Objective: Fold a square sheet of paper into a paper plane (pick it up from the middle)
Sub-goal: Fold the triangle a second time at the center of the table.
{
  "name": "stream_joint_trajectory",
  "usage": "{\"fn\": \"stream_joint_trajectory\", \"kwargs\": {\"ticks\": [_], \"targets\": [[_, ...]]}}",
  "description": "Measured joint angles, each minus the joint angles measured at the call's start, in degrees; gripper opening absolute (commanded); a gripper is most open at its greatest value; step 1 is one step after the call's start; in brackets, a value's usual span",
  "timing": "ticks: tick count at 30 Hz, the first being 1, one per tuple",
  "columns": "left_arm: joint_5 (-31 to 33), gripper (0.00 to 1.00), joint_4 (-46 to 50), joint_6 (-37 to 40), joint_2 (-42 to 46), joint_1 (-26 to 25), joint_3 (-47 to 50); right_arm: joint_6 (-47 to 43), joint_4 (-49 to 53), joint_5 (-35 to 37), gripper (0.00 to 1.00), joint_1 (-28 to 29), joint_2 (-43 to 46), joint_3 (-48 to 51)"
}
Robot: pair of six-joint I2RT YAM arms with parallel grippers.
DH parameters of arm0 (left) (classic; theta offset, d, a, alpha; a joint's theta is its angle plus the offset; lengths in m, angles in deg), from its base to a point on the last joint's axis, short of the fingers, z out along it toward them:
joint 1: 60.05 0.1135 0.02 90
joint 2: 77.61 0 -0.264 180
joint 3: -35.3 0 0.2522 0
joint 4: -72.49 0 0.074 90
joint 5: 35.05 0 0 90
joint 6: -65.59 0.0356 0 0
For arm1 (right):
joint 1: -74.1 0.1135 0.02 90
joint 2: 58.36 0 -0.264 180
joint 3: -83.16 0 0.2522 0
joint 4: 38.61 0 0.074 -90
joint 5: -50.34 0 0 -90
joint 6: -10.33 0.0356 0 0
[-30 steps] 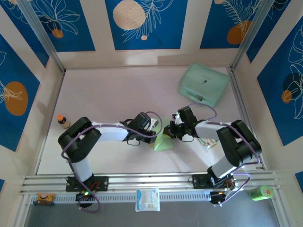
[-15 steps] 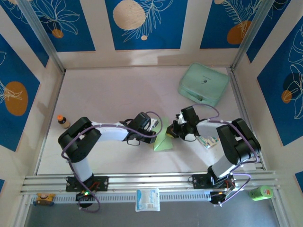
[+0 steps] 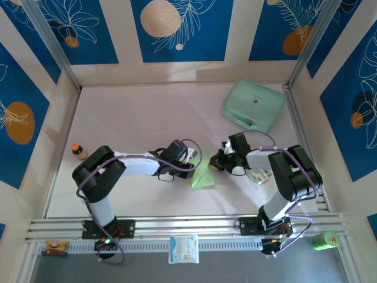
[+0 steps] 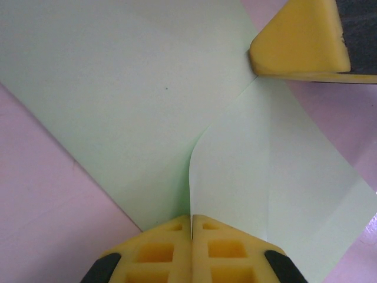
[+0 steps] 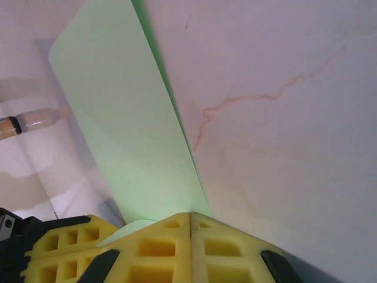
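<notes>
The light-green sheet of paper (image 3: 204,178) lies partly folded on the pink table (image 3: 135,118), between the two arms. My left gripper (image 3: 191,160) comes at it from the left and is shut on a raised flap edge (image 4: 192,194); its tips (image 4: 192,219) meet with the paper (image 4: 118,88) between them. My right gripper (image 3: 216,165) is shut on the opposite part of the paper (image 5: 129,130), its tips (image 5: 191,217) pressed together. The right gripper's yellow finger (image 4: 297,41) touches the crease in the left wrist view. The left gripper's fingers (image 5: 56,244) show at the bottom left of the right wrist view.
A thick mint-green case (image 3: 254,105) stands at the back right. A small orange-capped bottle (image 3: 77,151) stands at the left edge. A printed packet (image 3: 259,175) lies under the right forearm. On the front rail sit a white-and-blue packet (image 3: 184,248) and a green can (image 3: 324,240).
My right gripper has drawn a little to the right, its forearm folding in, and the paper's raised peak has lowered and spread. The left arm has stayed put.
</notes>
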Motion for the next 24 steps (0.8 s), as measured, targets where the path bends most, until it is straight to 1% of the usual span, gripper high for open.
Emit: {"fn": "stream_joint_trajectory", "kwargs": {"ticks": [6, 10, 15, 19, 24], "targets": [[0.0, 0.02, 0.0, 0.0, 0.0, 0.0, 0.0, -0.2, 2.8, -0.6, 0.03, 0.3, 3.5, -0.5], [0.0, 0.02, 0.0, 0.0, 0.0, 0.0, 0.0, -0.1, 2.0, -1.7, 0.03, 2.6, 4.4, -1.5], [0.0, 0.02, 0.0, 0.0, 0.0, 0.0, 0.0, 0.4, 1.0, -1.7, 0.02, 5.0, 2.5, -1.4], [0.0, 0.02, 0.0, 0.0, 0.0, 0.0, 0.0, 1.0, -0.3, -1.2, 0.02, 4.6, -0.5, 0.0], [0.0, 0.02, 0.0, 0.0, 0.0, 0.0, 0.0, 1.2, -0.9, -1.6, 0.03, 4.0, -0.7, 0.2]]}}
